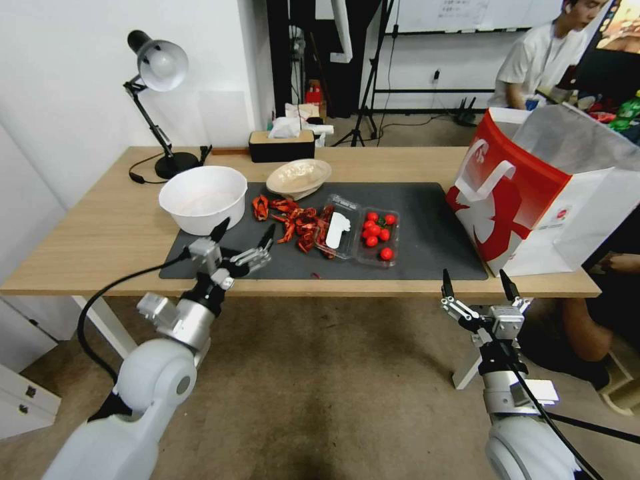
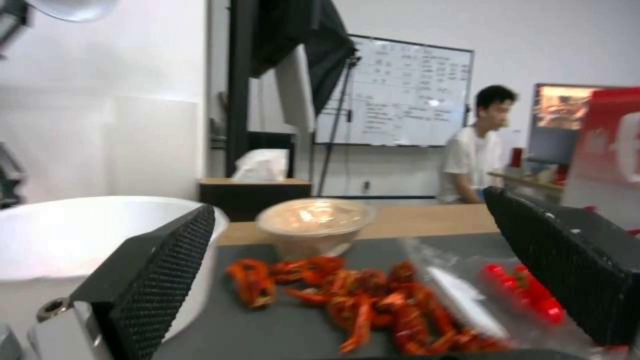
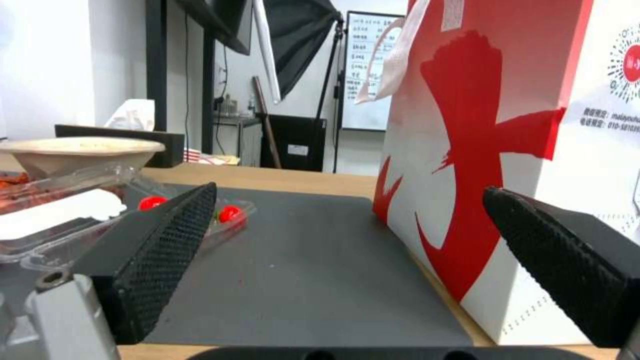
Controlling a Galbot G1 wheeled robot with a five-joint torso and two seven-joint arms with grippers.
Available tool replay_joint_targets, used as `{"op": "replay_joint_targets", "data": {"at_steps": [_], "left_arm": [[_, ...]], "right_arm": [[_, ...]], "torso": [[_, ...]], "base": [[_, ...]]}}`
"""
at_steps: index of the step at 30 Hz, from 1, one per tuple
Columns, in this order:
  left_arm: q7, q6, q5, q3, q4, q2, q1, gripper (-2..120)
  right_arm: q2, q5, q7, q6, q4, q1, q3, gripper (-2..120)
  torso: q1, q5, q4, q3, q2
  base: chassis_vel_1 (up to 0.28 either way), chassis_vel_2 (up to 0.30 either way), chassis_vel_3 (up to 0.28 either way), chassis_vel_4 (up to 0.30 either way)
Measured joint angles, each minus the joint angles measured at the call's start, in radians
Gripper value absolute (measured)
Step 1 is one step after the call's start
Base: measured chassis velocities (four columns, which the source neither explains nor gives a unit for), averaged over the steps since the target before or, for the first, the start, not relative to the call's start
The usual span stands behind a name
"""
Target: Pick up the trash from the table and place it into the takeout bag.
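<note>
The table carries a dark grey mat. Trash lies on the mat: a beige shallow bowl, a heap of red crayfish shells, and an opened clear plastic box holding small red tomatoes. The takeout bag stands upright at the mat's right end, mouth open. My left gripper hovers open over the mat's front left, just short of the shells. In front of the table edge, below the bag, my right gripper is open and empty.
A large white bowl stands at the mat's left end, close to my left gripper. At the back of the table are a desk lamp and a dark tissue box. Bare mat lies between the plastic box and the bag.
</note>
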State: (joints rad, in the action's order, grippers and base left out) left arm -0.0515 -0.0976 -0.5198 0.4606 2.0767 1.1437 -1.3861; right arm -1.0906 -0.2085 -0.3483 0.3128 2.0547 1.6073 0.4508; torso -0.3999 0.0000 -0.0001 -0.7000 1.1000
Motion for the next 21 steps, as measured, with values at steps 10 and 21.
{"op": "replay_joint_targets", "data": {"at_steps": [10,21], "left_arm": [[0.030,-0.102,0.127,0.062,-0.025,0.051,-0.129,100],[0.083,-0.180,0.198,0.069,-0.059,0.074,-0.219,100]], "right_arm": [[0.005,-0.002,-0.001,0.002,0.001,-0.004,-0.001,100],[0.016,-0.009,-0.003,0.003,-0.001,-0.015,-0.001,100]], "torso": [[0.000,0.0000,0.0002,0.000,0.000],[0.000,0.0001,0.0002,0.000,0.000]], "base": [[0.000,0.000,0.000,0.000],[0.000,0.000,0.000,0.000]]}}
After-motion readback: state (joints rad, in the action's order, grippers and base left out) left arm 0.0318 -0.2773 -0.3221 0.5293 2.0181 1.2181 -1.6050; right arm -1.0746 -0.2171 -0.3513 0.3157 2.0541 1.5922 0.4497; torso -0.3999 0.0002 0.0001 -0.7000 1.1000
